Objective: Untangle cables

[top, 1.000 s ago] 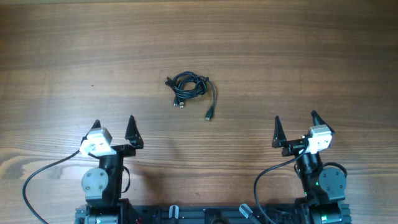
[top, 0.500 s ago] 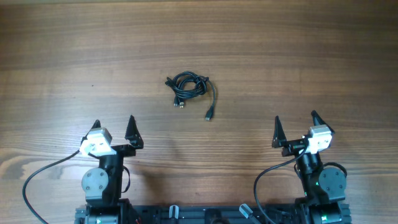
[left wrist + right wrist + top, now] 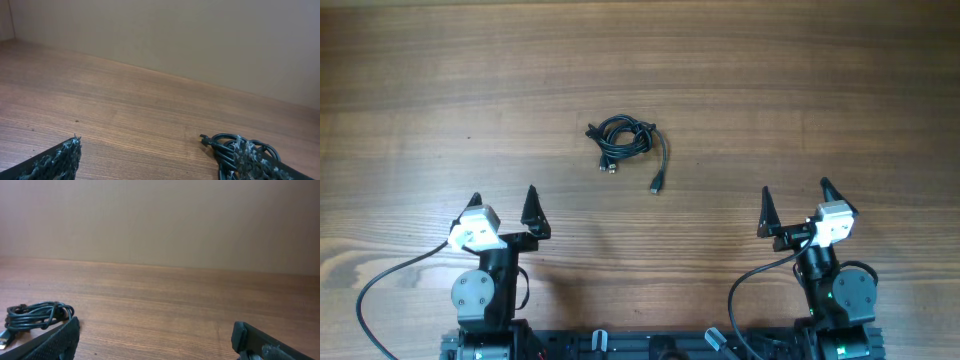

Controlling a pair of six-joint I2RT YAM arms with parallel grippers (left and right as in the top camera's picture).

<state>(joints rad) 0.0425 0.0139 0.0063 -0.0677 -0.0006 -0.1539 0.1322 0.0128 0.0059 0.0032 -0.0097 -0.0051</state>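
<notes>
The cables (image 3: 625,143) lie as a small knotted black bundle on the wooden table, just left of centre, with one loose end and plug (image 3: 657,185) trailing toward the front. My left gripper (image 3: 503,196) stands open near the front left, well short of the bundle. Open too is my right gripper (image 3: 795,190), at the front right and farther from it. In the left wrist view the cables (image 3: 225,146) show partly behind my right fingertip (image 3: 250,160). The right wrist view has the cables (image 3: 37,316) at the far left, beyond my left fingertip (image 3: 62,337).
The wooden table (image 3: 800,90) stretches wide on all sides of the bundle. A plain beige wall (image 3: 200,35) rises behind the table's far edge. Thick black wires (image 3: 380,285) run from both arm bases at the front edge.
</notes>
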